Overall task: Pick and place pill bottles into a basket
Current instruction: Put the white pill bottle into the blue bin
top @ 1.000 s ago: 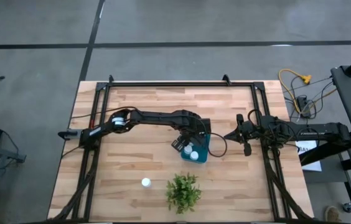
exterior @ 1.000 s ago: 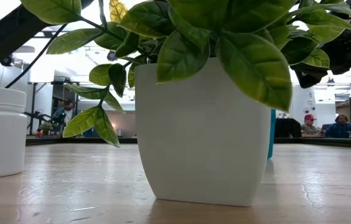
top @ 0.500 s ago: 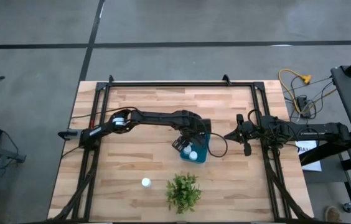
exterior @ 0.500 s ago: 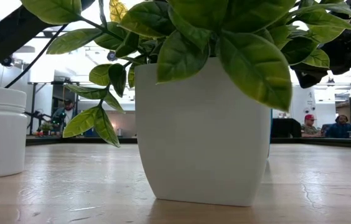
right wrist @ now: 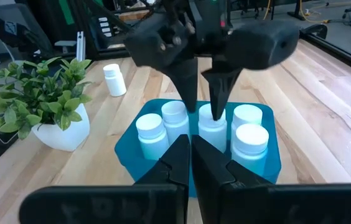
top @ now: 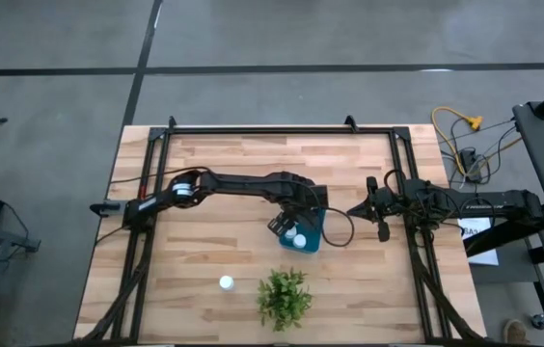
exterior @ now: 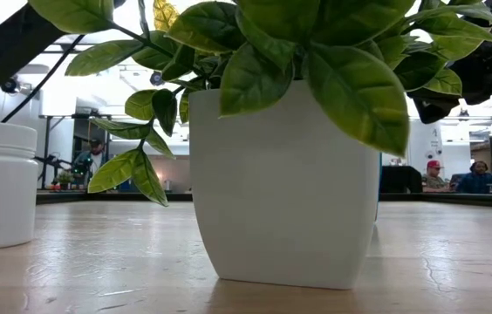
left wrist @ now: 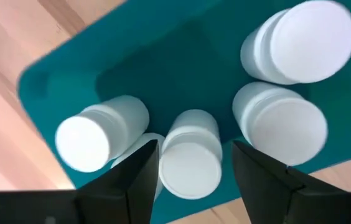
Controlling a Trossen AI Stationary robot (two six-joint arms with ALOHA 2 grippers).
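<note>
The teal basket [top: 312,231] sits mid-table with several white pill bottles standing upright in it [right wrist: 247,118]. My left gripper [top: 291,227] hangs over it, pointing down and open. Its fingers [right wrist: 188,87] stand on either side of one bottle [left wrist: 191,162] without gripping it. Another pill bottle [top: 226,282] stands alone on the wood near the front edge; the low view shows it at the left [exterior: 0,183]. My right gripper [top: 354,209] waits shut just right of the basket, pointing toward it.
A green plant in a white pot [top: 284,297] stands close in front of the basket and fills the low view [exterior: 285,174]. Black frame rails [top: 147,193] run along the table's sides. Bare wood lies left of the basket.
</note>
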